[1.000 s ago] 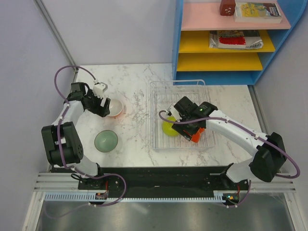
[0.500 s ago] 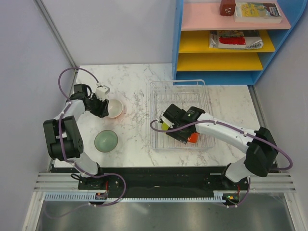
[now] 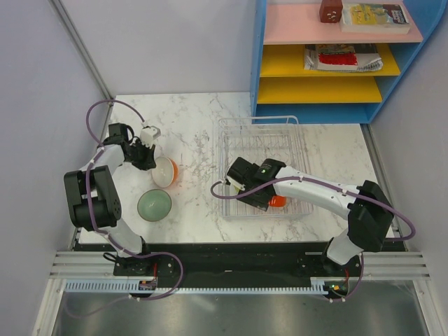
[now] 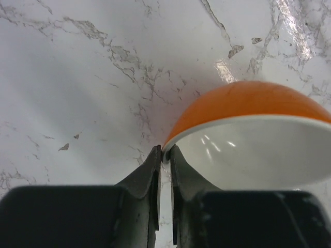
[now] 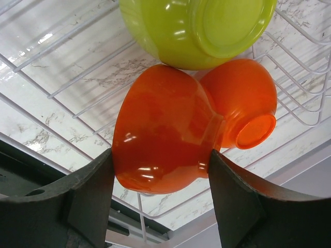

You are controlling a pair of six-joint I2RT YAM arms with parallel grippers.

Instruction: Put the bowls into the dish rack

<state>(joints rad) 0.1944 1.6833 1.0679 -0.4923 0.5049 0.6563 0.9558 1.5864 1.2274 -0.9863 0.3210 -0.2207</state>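
A bowl (image 4: 248, 103), orange outside and white inside, lies tipped on the marble at the left (image 3: 164, 171). My left gripper (image 4: 164, 154) is shut on its left rim. A pale sage-green bowl (image 3: 154, 204) sits upright just in front of it. The wire dish rack (image 3: 260, 122) stands mid-right. Over its near part my right gripper (image 5: 160, 157) is shut on an orange-red bowl (image 5: 160, 129), one finger on each side. Lying in the rack beyond it are a second orange-red bowl (image 5: 243, 103) and a yellow-green bowl (image 5: 196, 26), both tipped. My right arm hides most of them from above.
A blue shelf unit (image 3: 318, 105) with pink and yellow boards and books stands right behind the rack. Grey walls close the table's left and back sides. The rack's near wire rim (image 5: 155, 206) runs under the held bowl.
My left gripper has shut on the orange-and-white bowl's rim, and the bowl has tipped. My right arm has carried its orange-red bowl slightly leftward inside the rack.
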